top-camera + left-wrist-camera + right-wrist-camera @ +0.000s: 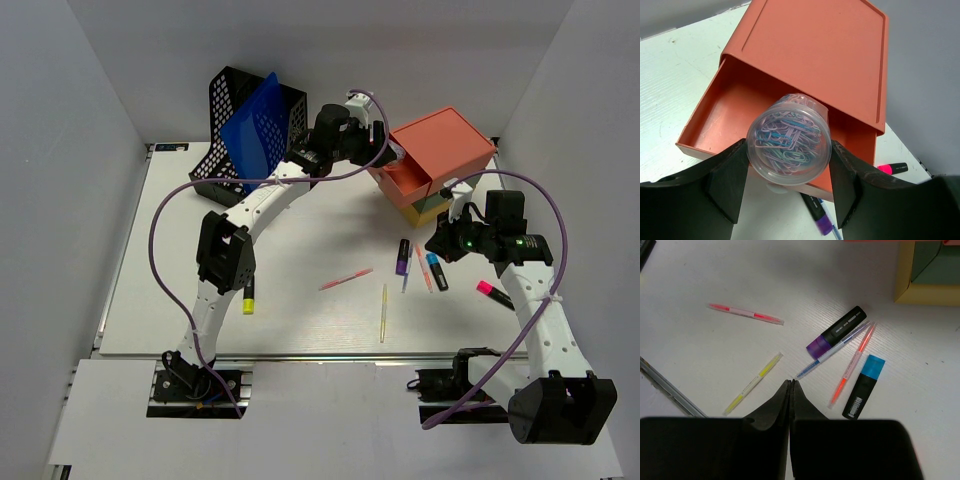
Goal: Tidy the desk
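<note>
Above the desk (300,325), left hand (788,180) tight around a paperclip jar (788,142); right hand (791,386) closed, empty.

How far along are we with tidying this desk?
Apparently done: blue folder stands in black mesh rack. In hand: left gripper holds a clear tub of coloured paper clips at the open orange drawer. Left: purple highlighter, blue highlighter, pink highlighter, yellow highlighter and thin pens lie loose on the white desk; shut right gripper hovers above, empty.

I work in a lab test cell staged as an office: bare grey walls (70,130) box in my white table (300,330), strewn with pens (346,279) and highlighters (437,272).
</note>
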`<control>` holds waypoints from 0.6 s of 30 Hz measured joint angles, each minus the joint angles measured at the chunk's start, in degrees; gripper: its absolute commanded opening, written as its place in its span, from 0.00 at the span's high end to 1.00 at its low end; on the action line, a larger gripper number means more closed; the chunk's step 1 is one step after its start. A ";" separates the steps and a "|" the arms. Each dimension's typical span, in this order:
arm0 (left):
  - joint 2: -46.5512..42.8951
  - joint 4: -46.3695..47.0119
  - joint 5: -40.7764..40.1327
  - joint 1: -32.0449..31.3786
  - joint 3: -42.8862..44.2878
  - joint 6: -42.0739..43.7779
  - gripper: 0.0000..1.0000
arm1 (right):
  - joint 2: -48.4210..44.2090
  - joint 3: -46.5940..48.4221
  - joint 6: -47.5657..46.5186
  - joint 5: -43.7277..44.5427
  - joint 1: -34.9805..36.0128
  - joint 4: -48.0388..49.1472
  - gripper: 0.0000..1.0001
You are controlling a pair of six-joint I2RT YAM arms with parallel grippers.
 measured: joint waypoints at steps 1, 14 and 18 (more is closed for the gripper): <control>0.00 0.00 0.00 0.00 0.00 -0.07 0.41 | 0.00 0.00 0.00 0.00 0.02 0.00 1.00; 0.00 1.03 0.04 0.00 0.02 -2.01 0.29 | 0.00 0.00 -0.02 -0.20 0.00 -0.02 1.00; 0.00 1.62 0.04 0.00 0.02 -2.54 0.28 | 0.00 0.00 -0.02 -0.24 0.00 -0.02 1.00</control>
